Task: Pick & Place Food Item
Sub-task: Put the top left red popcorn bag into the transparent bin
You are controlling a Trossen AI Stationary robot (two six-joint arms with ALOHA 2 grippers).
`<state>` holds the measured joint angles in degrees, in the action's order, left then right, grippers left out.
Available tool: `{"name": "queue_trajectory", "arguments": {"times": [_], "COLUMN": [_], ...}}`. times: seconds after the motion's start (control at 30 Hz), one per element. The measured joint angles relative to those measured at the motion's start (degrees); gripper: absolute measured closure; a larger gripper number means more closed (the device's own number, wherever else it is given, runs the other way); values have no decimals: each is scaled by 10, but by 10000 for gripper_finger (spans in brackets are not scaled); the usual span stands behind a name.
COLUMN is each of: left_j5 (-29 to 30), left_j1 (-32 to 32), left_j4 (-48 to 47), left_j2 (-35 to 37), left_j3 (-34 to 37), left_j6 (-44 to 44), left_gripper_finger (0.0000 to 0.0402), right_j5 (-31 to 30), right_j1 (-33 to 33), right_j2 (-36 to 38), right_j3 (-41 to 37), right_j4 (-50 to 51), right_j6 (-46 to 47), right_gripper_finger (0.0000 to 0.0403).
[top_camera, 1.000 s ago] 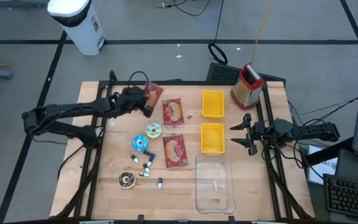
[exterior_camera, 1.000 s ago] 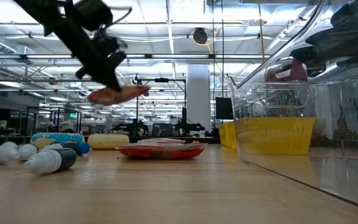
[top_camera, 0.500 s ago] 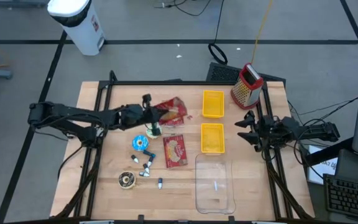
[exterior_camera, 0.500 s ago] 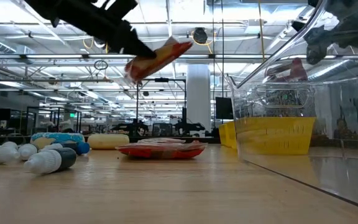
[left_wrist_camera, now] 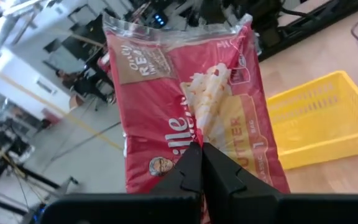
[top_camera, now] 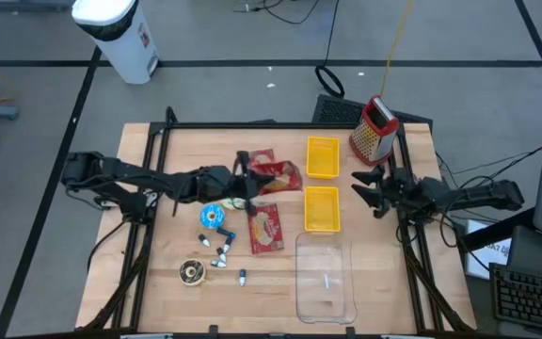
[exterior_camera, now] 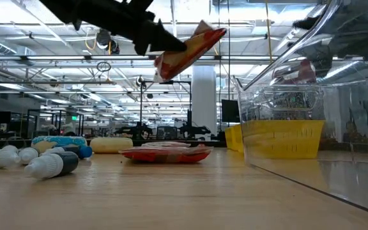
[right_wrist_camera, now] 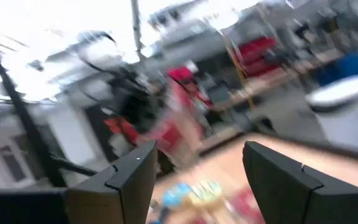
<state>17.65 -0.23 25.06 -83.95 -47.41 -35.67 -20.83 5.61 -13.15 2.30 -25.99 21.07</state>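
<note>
A red food packet (top_camera: pixel 276 174) with a clear sealed end hangs above the middle of the table, and my left gripper (top_camera: pixel 250 181) is shut on it. The low view shows the packet (exterior_camera: pixel 191 48) tilted well above the wood. The left wrist view shows its printed face (left_wrist_camera: pixel 191 93). Another red packet (top_camera: pixel 264 227) lies flat on the table nearer the front. My right gripper (top_camera: pixel 367 186) stands open at the table's right edge, beside the yellow baskets, with nothing between its fingers (right_wrist_camera: pixel 129 180). My left gripper pinches the packet between its two shut fingers (left_wrist_camera: pixel 199 171), at the packet's near end (left_wrist_camera: pixel 194 140). The fingers come almost level from the table's left. The packet is lifted clear and tilted, its free end (exterior_camera: pixel 213 33) higher than the held end.
Two yellow baskets (top_camera: pixel 323 156) (top_camera: pixel 321 208) stand right of the held packet. A clear container (top_camera: pixel 326 278) sits at the front. Tape rolls (top_camera: pixel 213 216) and small bottles (top_camera: pixel 222 250) lie front left. A grater (top_camera: pixel 374 130) stands at the far right corner.
My left gripper has carried the packet from the far left of the table toward the middle and the yellow baskets. The wrist has rolled, so the packet now tilts end-up instead of lying almost level. My right gripper has turned a little in place.
</note>
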Motion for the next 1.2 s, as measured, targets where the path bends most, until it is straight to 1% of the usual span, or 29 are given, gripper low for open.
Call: {"name": "queue_trajectory", "arguments": {"times": [0.07,0.17,0.23,0.33,0.43,0.53,0.67,0.8,0.9,1.07,1.2], "left_j5": [0,0,1,6,8,14,19,20,22,76,79], "left_j1": [-3,-7,-10,-16,-21,-26,-26,-26,-27,-33,-33], "left_j4": [-6,-31,-45,-65,-66,-66,-71,-74,-76,-88,-89], "left_j2": [-20,-49,-68,-87,-98,-99,-99,-99,-99,-99,-98], "left_j3": [-22,-57,-78,-100,-111,-113,-113,-113,-113,-113,-113], "left_j6": [-24,-53,-63,-82,-91,-92,-93,-92,-91,-109,-106], "left_gripper_finger": [398,400,398,399,398,398,397,399,397,400,396], "right_j5": [-16,-17,-16,-7,17,20,26,30,30,31,31], "right_j1": [0,0,0,0,0,0,-5,-16,-25,-30,-30], "right_j2": [-44,-121,-171,-248,-317,-373,-438,-478,-490,-482,-474], "right_j3": [18,50,86,141,195,250,294,318,319,320,320], "right_j4": [2,9,-2,-3,5,20,31,24,30,34,40], "right_j6": [21,36,34,6,-28,-54,-64,-52,-27,-7,-7], "right_gripper_finger": [177,177,176,171,158,144,134,136,151,199,247]}}
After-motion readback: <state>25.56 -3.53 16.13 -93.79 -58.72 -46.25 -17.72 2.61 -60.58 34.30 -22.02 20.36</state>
